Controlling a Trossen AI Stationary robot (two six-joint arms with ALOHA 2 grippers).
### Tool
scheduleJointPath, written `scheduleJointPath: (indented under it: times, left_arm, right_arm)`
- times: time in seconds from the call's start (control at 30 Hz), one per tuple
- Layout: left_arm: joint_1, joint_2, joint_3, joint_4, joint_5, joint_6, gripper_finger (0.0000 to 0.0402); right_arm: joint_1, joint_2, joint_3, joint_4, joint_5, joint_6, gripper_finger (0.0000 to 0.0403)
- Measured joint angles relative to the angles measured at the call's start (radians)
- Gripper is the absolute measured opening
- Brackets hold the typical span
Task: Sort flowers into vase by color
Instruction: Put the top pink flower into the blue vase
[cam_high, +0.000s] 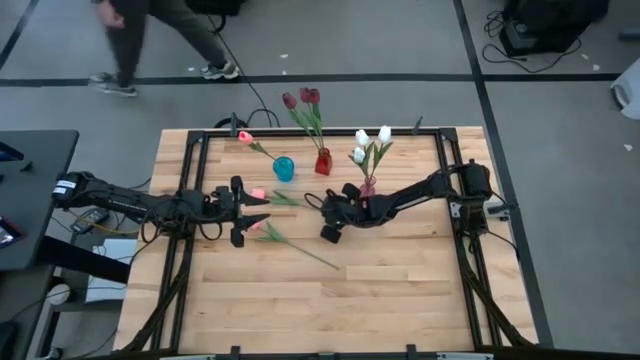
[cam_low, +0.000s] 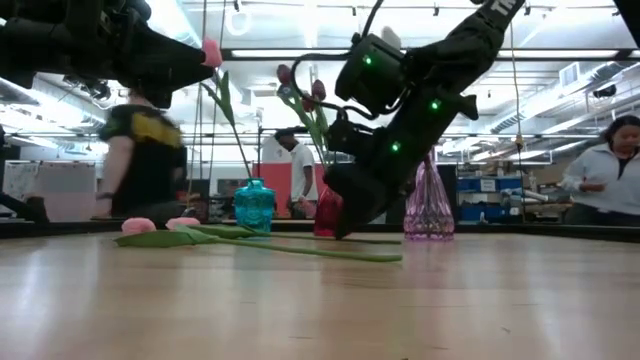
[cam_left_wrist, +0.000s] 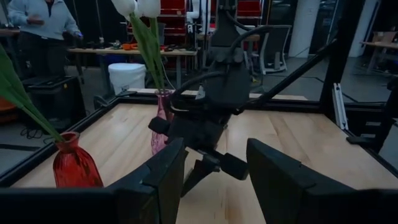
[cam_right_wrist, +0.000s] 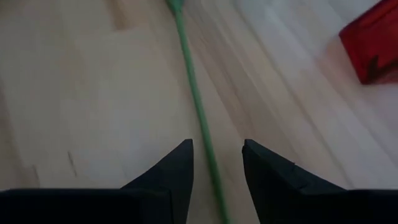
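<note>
Sorting is judged well past halfway. On the wooden table (cam_high: 400, 290), three vases are lined up toward twelve o'clock: a clear pink vase (cam_high: 368, 187) is filled with three white tulips (cam_high: 372, 142), a red vase (cam_high: 323, 162) with three dark red tulips (cam_high: 303, 98), and a teal vase (cam_high: 284, 168) with one pink tulip (cam_high: 245, 137). Two pink tulips are left lying flat near the centre, toward nine o'clock: one (cam_high: 258, 194) just below the teal vase, the other (cam_high: 256, 228) with its long stem (cam_high: 310, 255) trailing toward five o'clock.

The right gripper (cam_high: 322, 218) is lowered at the centre over a green stem (cam_right_wrist: 199, 112), which is straddled by its half-spread fingers (cam_right_wrist: 168, 171); no firm clamp on it is seen yet. The left gripper (cam_high: 238, 213) is held at nine o'clock beside the two pink heads, its fingers (cam_left_wrist: 273, 168) half spread and nothing between them.

What remains, it is judged, is for both loose pink tulips to be raised into the teal vase. That route is crowded by the red vase and by leaning leaves, and the two grippers are set close together. People are seen beyond the table.
</note>
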Motion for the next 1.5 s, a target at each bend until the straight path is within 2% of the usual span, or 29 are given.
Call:
scheduleJointPath:
  times: [0.33,0.53,0.7,0.93,1.13,1.27,1.5]
  left_arm:
    - [0.000,0.000,0.000,-0.001,0.000,0.006,0.0179]
    - [0.000,0.000,0.000,-0.001,0.000,0.006,0.0179]
    - [0.000,0.000,0.000,-0.001,0.000,0.007,0.0179]
    - [0.000,0.000,0.000,0.000,0.001,0.005,0.0179]
    - [-0.001,-0.003,0.000,0.029,0.004,-0.001,0.0179]
    - [-0.001,-0.003,0.000,0.040,0.011,-0.005,0.0179]
    - [-0.001,-0.002,0.000,0.049,0.083,-0.021,0.0179]
  right_arm:
    - [-0.008,-0.004,-0.036,0.015,-0.042,-0.037,0.0148]
    - [-0.011,-0.006,-0.052,0.018,-0.091,-0.042,0.0132]
    - [-0.012,-0.007,-0.055,0.005,-0.117,-0.042,0.0106]
    - [-0.013,-0.007,-0.056,-0.010,-0.162,-0.045,0.0011]
    - [-0.008,-0.023,-0.047,-0.027,-0.172,-0.048,0.0005]
    - [0.011,-0.077,-0.034,-0.102,-0.199,-0.077,0.0004]
    - [0.052,-0.214,-0.022,-0.158,-0.089,-0.083,0.0002]
